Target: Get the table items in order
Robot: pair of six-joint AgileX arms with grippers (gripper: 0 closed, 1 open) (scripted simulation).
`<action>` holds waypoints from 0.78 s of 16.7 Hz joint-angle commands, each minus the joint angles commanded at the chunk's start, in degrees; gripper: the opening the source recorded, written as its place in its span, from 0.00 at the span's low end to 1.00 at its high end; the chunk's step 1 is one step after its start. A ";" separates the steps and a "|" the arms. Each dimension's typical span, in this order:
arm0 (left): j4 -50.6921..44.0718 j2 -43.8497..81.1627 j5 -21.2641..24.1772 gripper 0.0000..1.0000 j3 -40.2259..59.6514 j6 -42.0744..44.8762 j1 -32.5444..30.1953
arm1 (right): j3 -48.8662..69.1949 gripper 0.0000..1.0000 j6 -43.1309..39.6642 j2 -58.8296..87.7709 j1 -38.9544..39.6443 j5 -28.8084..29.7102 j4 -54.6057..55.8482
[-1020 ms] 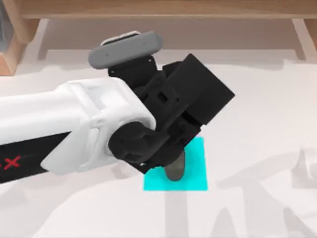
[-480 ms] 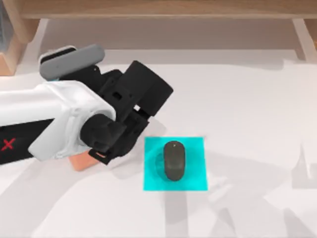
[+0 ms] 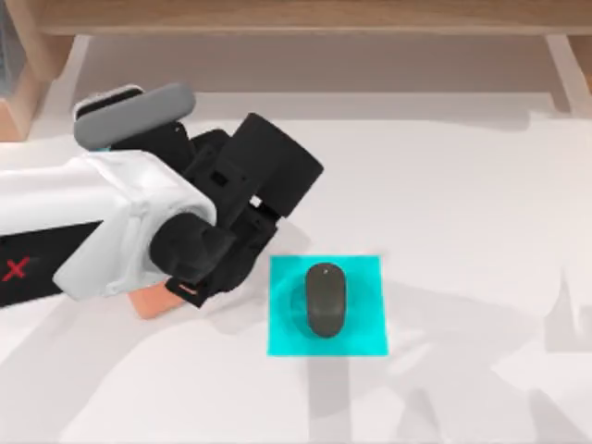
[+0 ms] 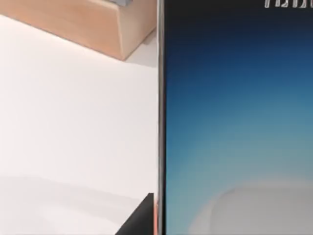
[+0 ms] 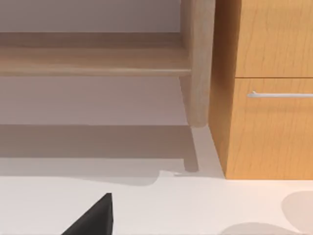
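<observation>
Mouse sits on mat, mid worktop: that part looks done. Left gripper over stand, near left edge, likely for phone. Cannot tell finger state. Right arm parked.

Bright, even light falls from above; soft grey shadows spread across the white bench. The smartphone screen glows blue-white, slightly blurred.
</observation>
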 joint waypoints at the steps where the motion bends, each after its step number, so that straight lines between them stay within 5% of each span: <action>1: 0.00 0.00 0.00 0.53 0.00 0.00 0.00 | 0.00 1.00 0.00 0.00 0.00 0.00 0.00; 7: 0.00 0.00 0.00 0.98 0.00 0.00 0.00 | 0.00 1.00 0.00 0.00 0.00 0.00 0.00; 13: 0.00 0.00 0.00 1.00 0.00 0.00 0.00 | 0.00 1.00 0.00 0.00 0.00 0.00 0.00</action>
